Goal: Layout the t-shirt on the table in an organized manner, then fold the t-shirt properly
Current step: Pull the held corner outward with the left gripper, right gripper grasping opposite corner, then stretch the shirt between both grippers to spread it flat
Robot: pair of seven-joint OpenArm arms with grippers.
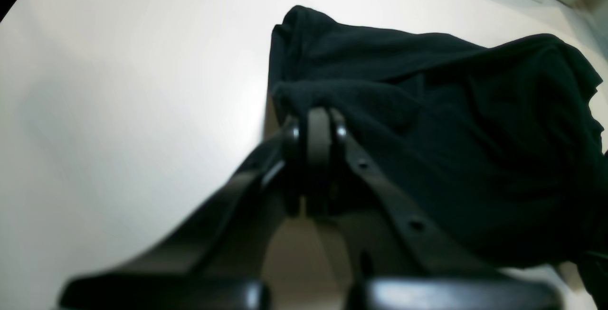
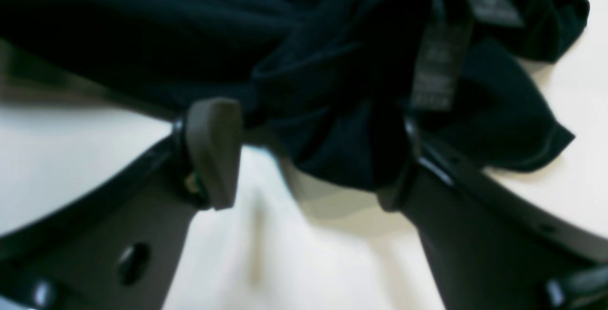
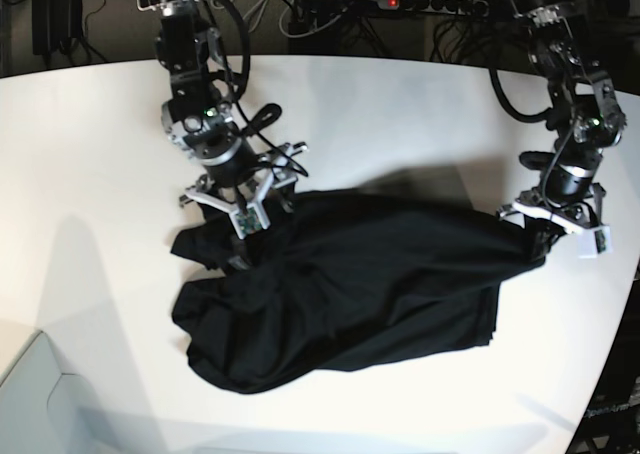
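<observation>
A: Black cotton, crumpled — the t-shirt [image 3: 350, 294] lies in a loose heap across the middle of the white table [image 3: 90, 154], stretching from the left-hand arm in the base view over to the right-hand one. No print showing, just dark fabric with folds.

B: Left gripper [image 1: 317, 120]?

A: That's the one on the right side of the base view. Jaws pinched together on a fold of the shirt's edge; wrist view shows cloth bunched right at the tips. The shirt's right end rises toward it off the table.

B: Right gripper [image 2: 308, 153]?

A: Left side of base view, sitting over the shirt's far-left corner. Jaws stand wide apart. One pad [image 2: 213, 151] is bare, over the white tabletop; the other finger is partly buried under hanging cloth. A bunch of fabric droops between them, not clamped.

B: Anything else in that wrist view?

A: A care label [image 2: 439, 68] hangs from the cloth, text too blurred to read. A hemmed corner, sleeve or hem, can't tell, rests on the table at right.

B: Background?

A: Cables and a power strip [image 3: 440, 2] past the far table edge.
</observation>
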